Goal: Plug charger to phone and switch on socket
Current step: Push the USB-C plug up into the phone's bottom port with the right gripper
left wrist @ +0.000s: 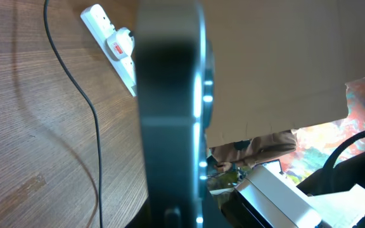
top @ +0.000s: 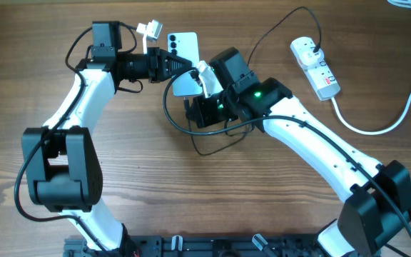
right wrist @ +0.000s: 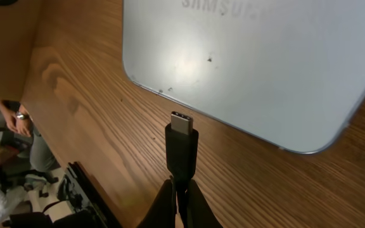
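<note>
Phone (top: 185,48): a pale-backed Samsung smartphone, seen at the far middle of the wooden table (top: 191,193), lenses toward the far left.
Left gripper (top: 180,66): clamped on the phone from the left; in the left wrist view the phone is seen edge-on as a dark blurred bar.
Charger (right wrist: 182,149): a thin black cable, looped on the table near the middle.
Plug tip (right wrist: 182,120): pointed at the phone's bottom edge, just short of it.
Right gripper (right wrist: 181,190): fingers pinched together on the charger just behind the plug tip.
Socket (top: 316,68): a white power strip lying at the far right, well apart from the phone; the switch position cannot be told.
White cord (top: 377,128): trailed from the socket toward the right edge.
</note>
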